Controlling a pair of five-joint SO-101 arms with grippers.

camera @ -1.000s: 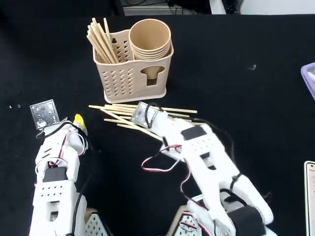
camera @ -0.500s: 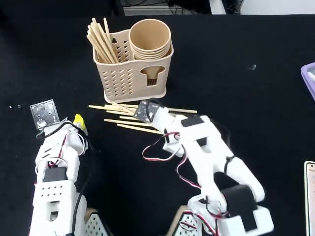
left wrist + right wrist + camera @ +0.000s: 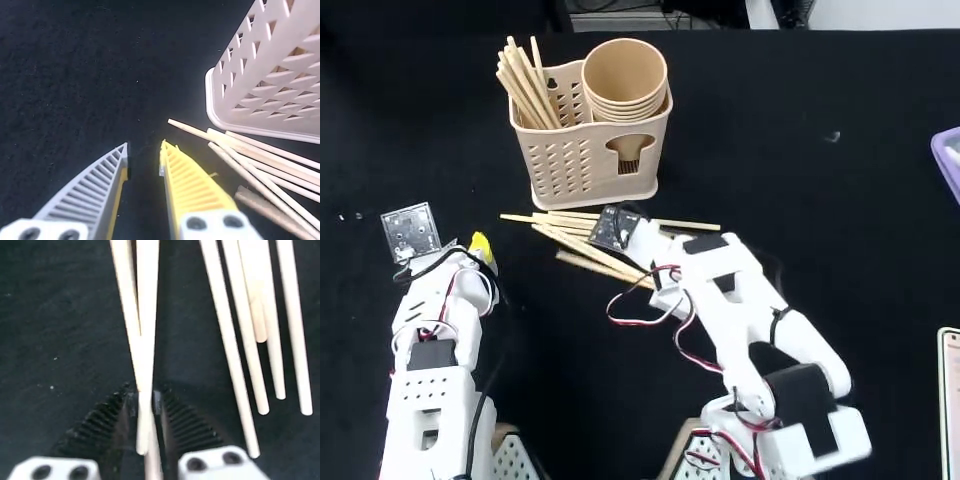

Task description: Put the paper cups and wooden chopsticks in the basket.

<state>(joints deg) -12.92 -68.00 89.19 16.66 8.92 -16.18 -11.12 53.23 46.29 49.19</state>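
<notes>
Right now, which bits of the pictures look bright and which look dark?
High view: the basket stands bright on the dark table, no glare. Left wrist view: the left pincer is well lit. Right wrist view: pale chopsticks stand out in the dark right pincer.

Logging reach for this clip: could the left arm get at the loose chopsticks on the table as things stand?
Probably yes: the loose chopsticks lie just beside the left gripper, with only bare table between.
</notes>
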